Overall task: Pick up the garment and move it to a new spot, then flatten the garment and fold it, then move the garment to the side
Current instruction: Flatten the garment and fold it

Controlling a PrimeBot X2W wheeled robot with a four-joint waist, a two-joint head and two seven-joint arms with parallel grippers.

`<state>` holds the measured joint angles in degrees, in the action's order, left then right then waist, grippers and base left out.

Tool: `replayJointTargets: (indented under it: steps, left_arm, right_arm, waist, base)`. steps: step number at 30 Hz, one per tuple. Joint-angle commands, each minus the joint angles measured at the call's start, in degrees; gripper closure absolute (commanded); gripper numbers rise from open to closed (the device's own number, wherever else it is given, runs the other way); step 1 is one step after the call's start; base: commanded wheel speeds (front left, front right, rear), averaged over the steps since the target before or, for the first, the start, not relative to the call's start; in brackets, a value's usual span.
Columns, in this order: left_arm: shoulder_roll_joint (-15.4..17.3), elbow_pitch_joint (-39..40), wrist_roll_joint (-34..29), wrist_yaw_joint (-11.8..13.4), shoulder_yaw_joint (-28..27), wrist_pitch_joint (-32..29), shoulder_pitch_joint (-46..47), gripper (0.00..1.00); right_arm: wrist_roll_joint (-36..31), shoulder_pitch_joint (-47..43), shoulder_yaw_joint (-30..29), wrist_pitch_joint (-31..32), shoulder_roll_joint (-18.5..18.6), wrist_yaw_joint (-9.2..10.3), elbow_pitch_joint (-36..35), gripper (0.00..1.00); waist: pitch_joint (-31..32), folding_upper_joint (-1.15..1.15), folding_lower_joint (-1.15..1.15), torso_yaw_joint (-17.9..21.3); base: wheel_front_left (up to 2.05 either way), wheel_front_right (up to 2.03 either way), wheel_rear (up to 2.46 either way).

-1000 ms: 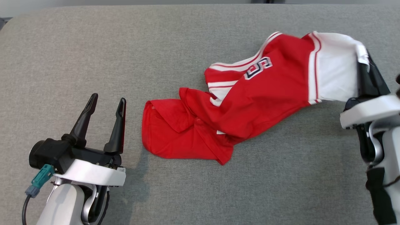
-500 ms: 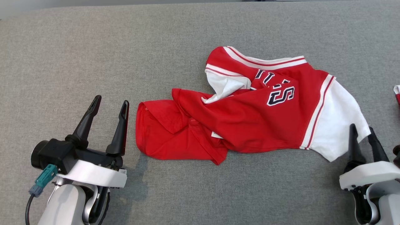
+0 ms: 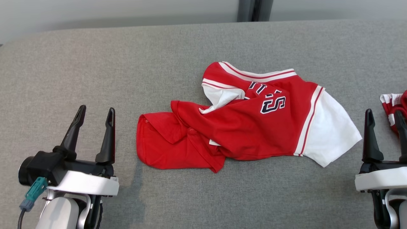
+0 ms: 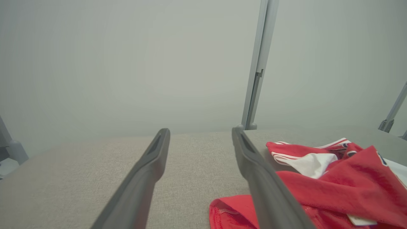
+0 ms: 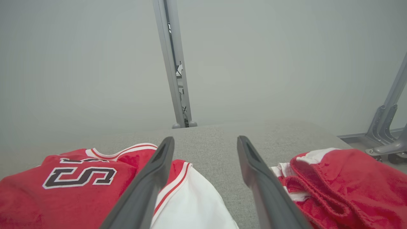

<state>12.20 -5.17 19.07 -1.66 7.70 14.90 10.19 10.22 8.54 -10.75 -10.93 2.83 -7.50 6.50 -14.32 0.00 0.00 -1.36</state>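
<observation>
Just left of right hand (image 3: 383, 112), garment (image 3: 254, 133), apart

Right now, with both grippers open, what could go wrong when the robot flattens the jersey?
The jersey lies bunched, its red hem folded over itself near the left gripper; a pinch there may catch several layers. The right gripper stands between the white sleeve and a second red garment; it might grab the wrong one.

I see grey fabric counter (image 3: 190, 197). Second red-white cloth bundle (image 3: 391, 103) bunched at right edge. Grey metal post (image 3: 252, 9) beyond far edge, pale wall (image 3: 111, 12) behind. Angled frame leg (image 5: 384, 121) far right.
</observation>
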Motion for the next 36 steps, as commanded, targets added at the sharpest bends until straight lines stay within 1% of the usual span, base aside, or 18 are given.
replayJointTargets:
  steps: [1,6,10,12,18,32,36]
  left_arm:
    - [0.3,0.3,-0.4,0.6,-0.6,0.3,-0.6,0.00]
    - [0.4,0.9,-0.1,1.6,-1.0,0.2,-2.8,0.00]
    - [0.1,1.5,0.0,2.3,-0.7,-0.2,-4.8,0.00]
    - [0.2,1.7,0.2,2.5,-0.5,-0.5,-6.1,0.00]
    - [0.5,2.2,0.4,2.9,-0.1,-1.2,-7.9,0.00]
    - [0.9,3.4,0.5,3.5,0.7,-2.0,-8.7,0.00]
    - [0.7,3.9,0.0,2.3,2.8,-3.5,-7.1,0.00]
  right_arm:
    - [-0.7,-0.9,0.3,0.8,0.2,0.02,-2.1,0.00]
    - [-2.3,-2.8,2.6,4.6,0.2,0.02,-9.8,0.00]
    - [-2.3,-5.1,4.3,7.2,0.2,0.02,-13.3,0.00]
    - [-2.2,-7.1,5.0,8.5,0.2,0.02,-13.8,0.00]
    - [-1.7,-9.7,4.9,9.4,0.2,0.02,-14.4,0.00]
    - [-1.2,-10.5,4.4,9.8,0.2,0.02,-15.3,0.00]
    - [-0.8,-10.0,4.5,9.9,0.2,0.02,-15.4,0.00]
  waist:
    - [0.9,0.00,0.00,0.1]
    - [3.7,0.00,0.00,-0.3]
    - [6.0,0.00,0.00,-0.7]
    - [7.4,0.00,0.00,-1.0]
    - [8.8,0.00,0.00,-1.3]
    - [9.1,0.00,0.00,-1.3]
    - [8.4,0.00,0.00,-1.0]
  base:
    - [0.00,0.00,0.00]
    - [0.00,0.00,0.00]
    - [0.00,0.00,0.00]
    - [0.00,0.00,0.00]
    - [0.00,0.00,0.00]
    - [0.00,0.00,0.00]
    - [0.00,0.00,0.00]
